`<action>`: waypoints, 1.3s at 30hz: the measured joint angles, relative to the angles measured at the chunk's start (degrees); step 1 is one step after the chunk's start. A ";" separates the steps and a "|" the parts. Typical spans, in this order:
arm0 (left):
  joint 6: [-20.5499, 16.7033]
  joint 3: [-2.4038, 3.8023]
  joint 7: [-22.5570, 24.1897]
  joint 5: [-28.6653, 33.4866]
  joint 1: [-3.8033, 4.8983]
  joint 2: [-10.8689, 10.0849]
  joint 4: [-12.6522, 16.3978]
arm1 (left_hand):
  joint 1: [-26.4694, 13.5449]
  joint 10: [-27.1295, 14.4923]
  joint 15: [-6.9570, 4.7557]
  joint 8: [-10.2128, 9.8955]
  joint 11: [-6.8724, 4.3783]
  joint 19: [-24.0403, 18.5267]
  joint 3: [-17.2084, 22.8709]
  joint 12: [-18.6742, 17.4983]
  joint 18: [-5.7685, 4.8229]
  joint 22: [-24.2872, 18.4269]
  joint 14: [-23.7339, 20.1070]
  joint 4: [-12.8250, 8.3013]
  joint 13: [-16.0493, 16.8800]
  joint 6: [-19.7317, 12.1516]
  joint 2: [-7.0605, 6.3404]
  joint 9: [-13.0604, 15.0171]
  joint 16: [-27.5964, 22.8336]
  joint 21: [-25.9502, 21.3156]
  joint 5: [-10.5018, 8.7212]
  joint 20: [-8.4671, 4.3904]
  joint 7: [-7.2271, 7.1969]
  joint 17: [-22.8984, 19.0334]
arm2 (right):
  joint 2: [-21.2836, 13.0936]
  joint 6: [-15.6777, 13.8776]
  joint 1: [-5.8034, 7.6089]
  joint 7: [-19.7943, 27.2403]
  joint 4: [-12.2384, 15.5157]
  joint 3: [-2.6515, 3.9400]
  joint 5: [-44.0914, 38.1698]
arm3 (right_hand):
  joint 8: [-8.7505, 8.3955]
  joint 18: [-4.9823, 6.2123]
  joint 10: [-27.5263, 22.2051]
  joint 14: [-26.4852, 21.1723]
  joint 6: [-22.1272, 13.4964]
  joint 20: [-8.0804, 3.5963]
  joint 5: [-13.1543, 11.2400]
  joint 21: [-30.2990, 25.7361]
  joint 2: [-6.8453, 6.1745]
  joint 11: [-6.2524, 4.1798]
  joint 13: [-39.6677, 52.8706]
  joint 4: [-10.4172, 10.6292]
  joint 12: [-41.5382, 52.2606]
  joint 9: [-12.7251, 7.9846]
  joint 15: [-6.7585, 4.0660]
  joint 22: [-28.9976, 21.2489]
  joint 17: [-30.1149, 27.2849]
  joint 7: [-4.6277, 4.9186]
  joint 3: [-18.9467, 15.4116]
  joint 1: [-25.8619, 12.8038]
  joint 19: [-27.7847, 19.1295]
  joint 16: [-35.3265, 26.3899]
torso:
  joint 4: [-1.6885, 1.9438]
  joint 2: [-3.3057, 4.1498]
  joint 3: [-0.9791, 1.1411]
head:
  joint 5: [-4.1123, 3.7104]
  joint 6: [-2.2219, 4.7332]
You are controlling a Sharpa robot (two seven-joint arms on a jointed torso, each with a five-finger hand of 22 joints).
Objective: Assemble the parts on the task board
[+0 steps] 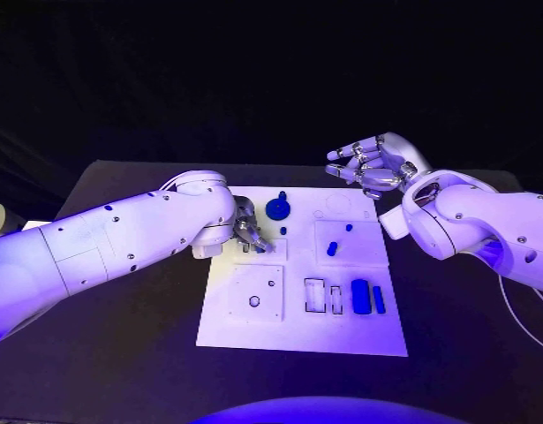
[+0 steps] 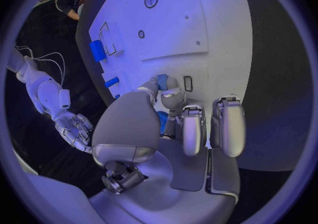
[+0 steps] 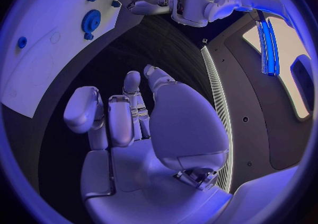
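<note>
the left hand [image 1: 248,233] pinches a small blue part [image 2: 161,82] over the task board [image 1: 299,336], likely to seat it; the right hand [image 1: 371,166] hovers empty, fingers loosely apart.

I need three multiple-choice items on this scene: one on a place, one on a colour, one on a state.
1. Where is the gear?
A. on the board, near its far edge
B. on the table, off the board
C. in the right hand

2. What colour is the board?
A. black
B. white
C. red

3. What is the right hand doing?
A. holding a part
B. holding nothing, raised
C. pressing the board

Key: 1 A, the gear lies by the far edge; 2 B, the board is white; 3 B, the right hand is empty in both views.
</note>
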 measured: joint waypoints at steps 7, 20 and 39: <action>1.59 -0.01 0.06 0.17 0.30 0.85 -1.09 | 0.90 0.00 0.00 0.00 0.00 0.00 -0.60 0.00 0.00 0.04 0.00 -0.02 0.00 0.00 0.90 0.04 0.00 0.00 -0.22 0.00 0.00 0.00 | 0.30 0.05 0.00 -0.01 -0.17 -0.01 0.00 | 0.00 0.00 0.00 0.00 0.00 0.00 0.00 0.00 0.00 0.00 0.00 0.00 0.00 0.00 0.00 0.00 0.00 0.00 0.00 0.00 0.00 0.00 | 0.01 0.00 0.01 | 0.08 0.05; 4.37 -0.03 0.21 0.90 0.86 2.56 -3.94 | 0.98 0.00 0.00 -0.29 0.00 0.00 -1.69 0.00 0.00 0.04 0.00 -0.05 -0.04 0.04 0.98 -0.14 0.00 -0.14 -0.23 0.00 0.02 0.00 | 0.48 0.10 -0.01 -0.03 -0.32 -0.03 -0.01 | 0.00 0.00 0.00 0.00 0.00 0.00 0.00 0.00 0.00 0.00 -0.16 -0.16 0.00 -0.01 0.00 -0.07 0.00 0.00 -0.16 0.00 0.00 0.00 | 0.06 -0.02 0.03 | -0.01 -0.04; 6.17 -0.17 0.94 1.19 1.11 3.20 -5.91 | -0.16 0.00 0.00 -0.73 0.00 0.00 -9.23 -0.52 0.00 0.03 0.00 3.01 -0.86 1.35 1.39 0.67 0.00 -0.34 -0.21 0.00 -0.48 -0.01 | 0.28 0.09 0.01 -0.09 0.06 -0.06 -0.03 | 0.00 0.00 0.04 0.00 0.00 0.00 0.00 -0.24 -0.23 0.04 -0.33 0.00 -0.23 -0.01 0.00 -0.34 -0.09 0.00 -0.32 -0.23 0.00 -0.22 | 0.10 -0.06 -0.04 | 0.17 -0.09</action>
